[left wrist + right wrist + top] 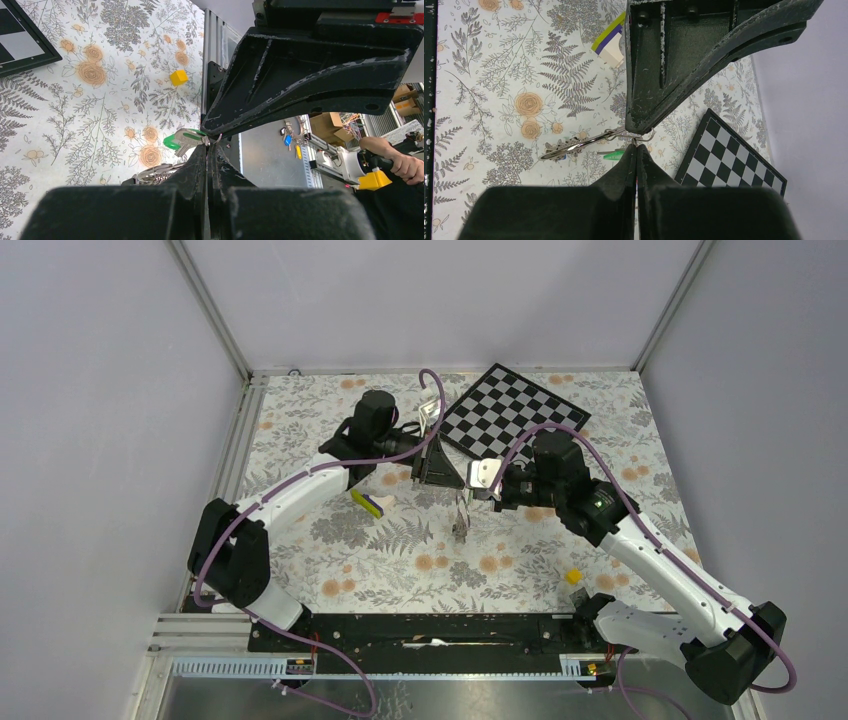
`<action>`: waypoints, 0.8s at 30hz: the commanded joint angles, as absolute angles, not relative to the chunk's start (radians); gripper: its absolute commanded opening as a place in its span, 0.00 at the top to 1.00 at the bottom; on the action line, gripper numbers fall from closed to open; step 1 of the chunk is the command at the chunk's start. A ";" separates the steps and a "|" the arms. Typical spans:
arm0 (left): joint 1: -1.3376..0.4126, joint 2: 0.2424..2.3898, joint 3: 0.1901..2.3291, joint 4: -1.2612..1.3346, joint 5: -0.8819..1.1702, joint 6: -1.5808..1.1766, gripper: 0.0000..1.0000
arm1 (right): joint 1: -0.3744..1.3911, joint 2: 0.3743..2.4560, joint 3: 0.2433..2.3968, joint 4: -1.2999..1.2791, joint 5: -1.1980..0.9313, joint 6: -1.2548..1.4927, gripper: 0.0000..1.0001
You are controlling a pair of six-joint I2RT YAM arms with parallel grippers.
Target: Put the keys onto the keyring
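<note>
Both grippers meet tip to tip above the middle of the flowered mat. My left gripper (452,483) (208,145) is shut, and the end of the green key (181,140) sits at its tips. My left gripper is shut on the thin silver keyring (647,136), which curves out just beside the left finger. A silver clasp with other keys (569,147) (460,522) hangs from the ring, a bit of blue showing under it. The green key (616,155) shows edge-on beside my right fingertips. A black key cannot be made out.
The yellow-white-purple wedge block (372,502) (611,42) lies left of the grippers. A small yellow cube (574,576) (178,77) sits near the right arm's base. A checkerboard (515,410) (729,155) lies at the back. Metal rails (400,630) run along the near edge.
</note>
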State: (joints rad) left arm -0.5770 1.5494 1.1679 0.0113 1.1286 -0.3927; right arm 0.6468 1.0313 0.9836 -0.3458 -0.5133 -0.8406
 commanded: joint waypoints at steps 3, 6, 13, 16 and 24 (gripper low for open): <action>-0.597 1.533 1.151 0.107 1.162 -0.434 1.00 | 0.644 1.017 0.989 -0.262 -0.504 -0.836 1.00; -0.597 1.531 1.150 0.117 1.168 -0.443 1.00 | 0.643 1.021 0.988 -0.258 -0.502 -0.835 1.00; -0.597 1.521 1.124 0.185 1.187 -0.489 1.00 | 0.644 1.019 0.981 -0.254 -0.489 -0.837 1.00; -0.597 1.516 1.118 0.203 1.192 -0.502 1.00 | 0.643 1.018 0.973 -0.248 -0.477 -0.839 1.00; -0.595 1.503 1.098 0.248 1.198 -0.521 1.00 | 0.630 1.003 0.970 -0.256 -0.484 -0.841 1.00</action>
